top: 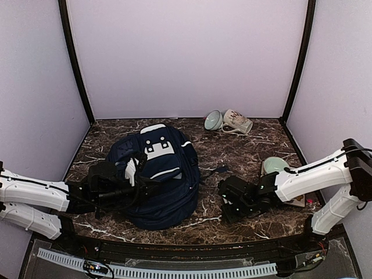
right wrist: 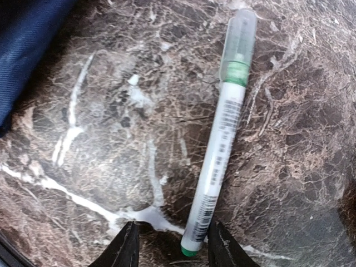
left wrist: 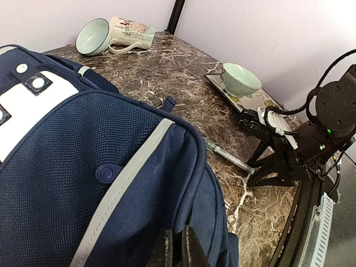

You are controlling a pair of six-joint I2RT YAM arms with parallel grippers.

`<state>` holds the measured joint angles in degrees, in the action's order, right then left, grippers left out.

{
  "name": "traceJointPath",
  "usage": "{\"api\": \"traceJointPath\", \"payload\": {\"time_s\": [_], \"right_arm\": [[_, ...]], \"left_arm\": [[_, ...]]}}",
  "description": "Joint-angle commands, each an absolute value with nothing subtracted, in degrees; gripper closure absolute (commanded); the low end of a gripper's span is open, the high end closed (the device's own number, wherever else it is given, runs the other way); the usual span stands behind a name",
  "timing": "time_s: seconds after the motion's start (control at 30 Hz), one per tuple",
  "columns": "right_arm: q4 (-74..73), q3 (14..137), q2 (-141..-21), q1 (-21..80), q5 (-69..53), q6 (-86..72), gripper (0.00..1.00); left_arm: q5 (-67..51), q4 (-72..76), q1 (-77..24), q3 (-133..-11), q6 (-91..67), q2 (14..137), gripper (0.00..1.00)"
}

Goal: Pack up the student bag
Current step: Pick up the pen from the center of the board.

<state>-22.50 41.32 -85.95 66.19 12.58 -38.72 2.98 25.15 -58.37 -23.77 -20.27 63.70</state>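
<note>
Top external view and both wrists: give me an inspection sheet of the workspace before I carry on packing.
Surface: dark marble-pattern tabletop, white veins.
Job's things: large navy-blue fabric backpack lying centre-left; white plastic pen with green band and clear cap on the table to its right.
Clutter: patterned white ceramic mug on its side, far edge; pale green bowl on a flat tray, right.
Grippers: left gripper shut against the backpack's fabric; right gripper open, straddling the pen's end.
Cables: black cables on the right arm.
Surroundings: pale lilac walls, black corner posts.
</note>
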Motion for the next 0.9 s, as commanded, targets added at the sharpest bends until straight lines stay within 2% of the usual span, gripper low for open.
{"api": "traceJointPath", "payload": {"time_s": [0.0, 0.17, 0.37, 0.63, 0.87], "right_arm": [[-23.1, 40.3, -87.3, 66.8, 15.7, -39.8, 0.59], [-21.5, 39.4, -88.6, 66.8, 15.6, -39.7, 0.69], [-21.2, 39.1, -89.3, 66.8, 16.6, -39.3, 0.89], [-22.3, 39.6, -87.2, 66.8, 18.3, -38.3, 1.00], [-28.7, 42.0, -83.6, 66.9, 21.2, -36.7, 1.00]], "left_arm": [[2.4, 25.5, -58.7, -22.7, -21.7, 61.7, 1.00], [2.7, 25.4, -58.7, -22.7, -21.6, 61.7, 1.00], [3.2, 25.4, -58.7, -22.4, -21.6, 61.2, 1.00], [3.5, 25.7, -58.7, -22.1, -21.7, 60.9, 1.00], [3.8, 25.7, -58.7, -21.9, -21.6, 60.8, 1.00]]}}
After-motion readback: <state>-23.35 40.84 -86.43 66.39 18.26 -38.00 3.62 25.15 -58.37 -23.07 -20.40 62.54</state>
